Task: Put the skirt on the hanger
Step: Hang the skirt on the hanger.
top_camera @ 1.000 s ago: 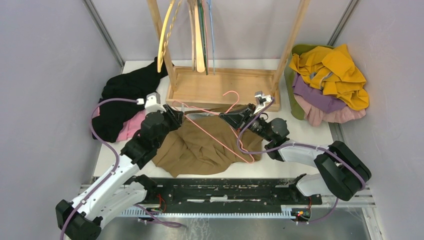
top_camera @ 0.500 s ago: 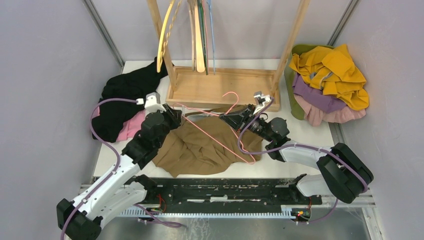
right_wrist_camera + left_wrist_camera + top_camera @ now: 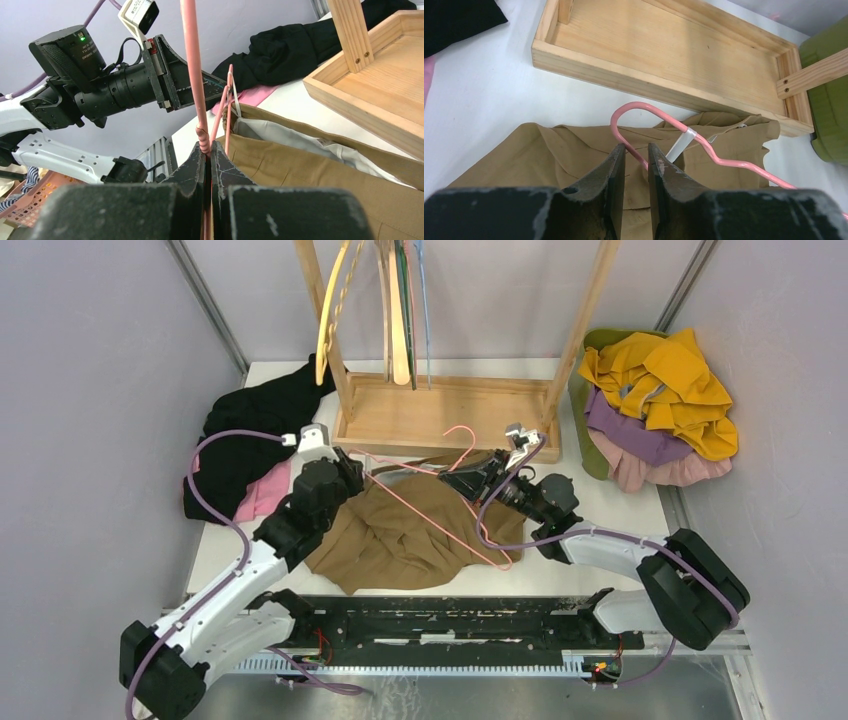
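The tan skirt [image 3: 400,530] lies crumpled on the white table in front of the rack, its waistband and pale lining [image 3: 300,140] facing the rack. A pink wire hanger [image 3: 420,502] stretches over it, held off the cloth. My left gripper [image 3: 350,472] is part open at the hanger's looped left end [image 3: 639,104], with the wire crossing between its fingers [image 3: 636,149]. My right gripper [image 3: 452,478] is shut on the twisted neck just below the hook [image 3: 462,435], and in its wrist view the pink wire [image 3: 192,60] rises straight from the jaws [image 3: 207,145].
The wooden rack's base tray [image 3: 440,410] stands just behind the skirt, with several hangers [image 3: 400,310] hung above it. A black garment [image 3: 250,430] over a pink one [image 3: 262,495] lies at the left. A green basket [image 3: 600,340] piled with yellow and purple clothes [image 3: 660,390] sits at the right.
My left gripper closed a little at the hanger's end and shifted slightly toward the rack. The right gripper held its grip almost still.
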Controlling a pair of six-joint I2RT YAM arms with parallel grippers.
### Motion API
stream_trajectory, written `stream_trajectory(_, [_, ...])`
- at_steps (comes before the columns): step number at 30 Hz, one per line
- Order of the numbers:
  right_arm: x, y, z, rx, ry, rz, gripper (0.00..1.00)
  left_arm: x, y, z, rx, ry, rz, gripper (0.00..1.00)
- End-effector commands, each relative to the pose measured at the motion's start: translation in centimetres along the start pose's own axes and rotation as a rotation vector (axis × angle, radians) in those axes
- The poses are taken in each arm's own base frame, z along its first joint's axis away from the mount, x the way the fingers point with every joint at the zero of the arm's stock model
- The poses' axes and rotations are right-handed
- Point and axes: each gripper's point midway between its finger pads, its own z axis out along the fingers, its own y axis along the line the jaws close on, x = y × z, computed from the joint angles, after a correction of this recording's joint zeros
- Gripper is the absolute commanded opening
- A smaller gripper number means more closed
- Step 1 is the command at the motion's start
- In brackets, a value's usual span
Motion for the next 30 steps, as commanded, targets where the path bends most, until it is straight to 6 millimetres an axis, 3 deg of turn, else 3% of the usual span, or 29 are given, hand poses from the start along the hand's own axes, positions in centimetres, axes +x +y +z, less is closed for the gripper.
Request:
stream_trajectory(1, [-2.8, 3.5, 0.8, -0.121, -0.053, -0.061, 0.01, -3.5, -1.6, 0.2, 0.041, -0.105, 0.003, 0.3])
stream_trajectory(18, [-1.4, 3.2, 1.7, -0.131, -0.006, -0.046, 0.01, -2.3, -6.3, 0.0, 0.237, -0.034, 0.027, 0.3])
stream_trajectory(25, [-0.8, 2.9, 1.9, -0.126, 0.008, -0.042, 0.01, -2.0, -6.9, -0.5, 0.263, -0.021, 0.038, 0.3])
stream_trajectory(30, [-0.5, 2.6, 1.9, -0.113, 0.011, -0.04, 0.01, -2.5, -6.2, -1.2, 0.235, -0.023, 0.039, 0.3])
